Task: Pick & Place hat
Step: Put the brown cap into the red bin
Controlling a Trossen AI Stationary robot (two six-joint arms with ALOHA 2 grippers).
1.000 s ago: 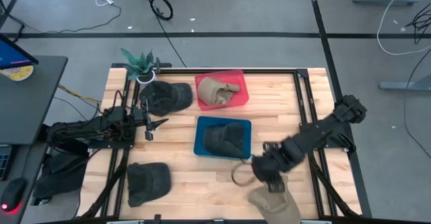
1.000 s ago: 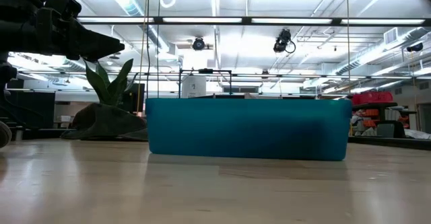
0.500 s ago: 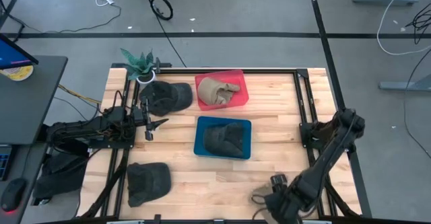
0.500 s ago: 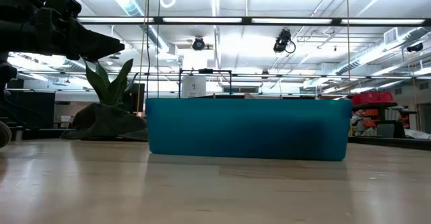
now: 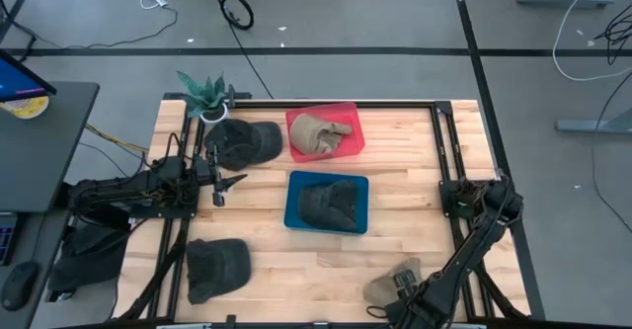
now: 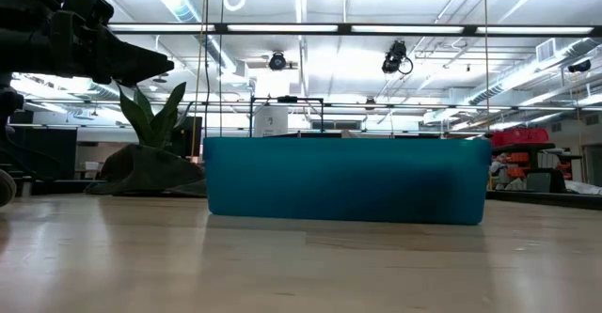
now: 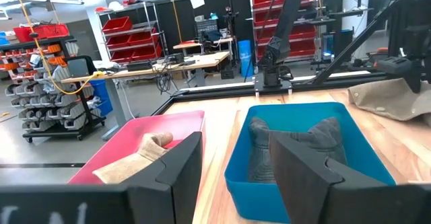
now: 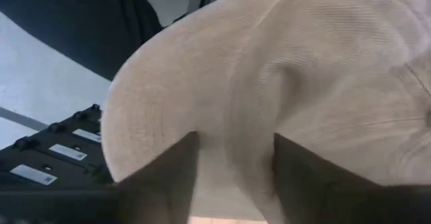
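A tan hat (image 5: 387,287) lies at the table's near edge, right of centre, and fills the right wrist view (image 8: 269,83). My right gripper (image 5: 407,284) is low over it, fingers open (image 8: 236,180) with the cloth close in front of them. My left gripper (image 5: 219,183) hovers open at the table's left (image 7: 232,183), facing the bins. A blue bin (image 5: 296,210) holds a dark hat (image 5: 331,203). A red bin (image 5: 355,122) holds another tan hat (image 5: 321,134). Two dark hats lie loose, one far left (image 5: 242,141) and one near left (image 5: 217,265). My right gripper stands open right at the tan hat's crown (image 8: 236,116), coming from above at a slant. The cloth fills the view between the fingers (image 8: 165,177), and I cannot tell whether they touch it. The hat lies on the table.
A potted plant (image 5: 204,94) stands at the far left corner. The blue bin (image 6: 346,179) blocks the middle of the low view, with the left arm (image 6: 85,50) above its left. Bare wood lies between the bins and the table's right rail (image 5: 442,161).
My right arm has swung from beside the blue bin toward the table's near edge and dropped low onto the tan hat, its forearm now stretched along the right side. The left arm has kept still.
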